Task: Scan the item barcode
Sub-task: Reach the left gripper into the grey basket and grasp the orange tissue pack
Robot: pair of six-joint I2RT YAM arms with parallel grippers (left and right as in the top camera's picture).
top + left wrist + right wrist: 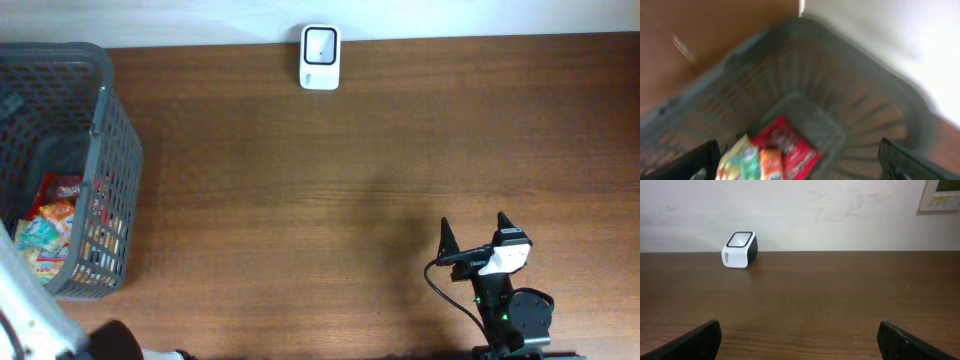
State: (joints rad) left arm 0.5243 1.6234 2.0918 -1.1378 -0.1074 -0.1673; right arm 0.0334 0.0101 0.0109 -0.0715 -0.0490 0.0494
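Note:
A white barcode scanner (320, 58) with a dark window stands at the table's far edge; the right wrist view shows the scanner (739, 249) against the wall. Snack packets (55, 225) lie in a grey mesh basket (115, 150) at the left. In the blurred left wrist view a red packet (790, 150) and green and orange packets (752, 162) lie on the basket (840, 90) floor. My left gripper (800, 167) hangs open above them, holding nothing. Near the front edge, my right gripper (474, 237) is open and empty, pointing toward the scanner.
The left arm's white link (30, 320) crosses the front left corner beside the basket. A wall panel (942, 194) hangs at the upper right behind the table. Bare wood table (330, 200) lies between the basket, the scanner and the right arm.

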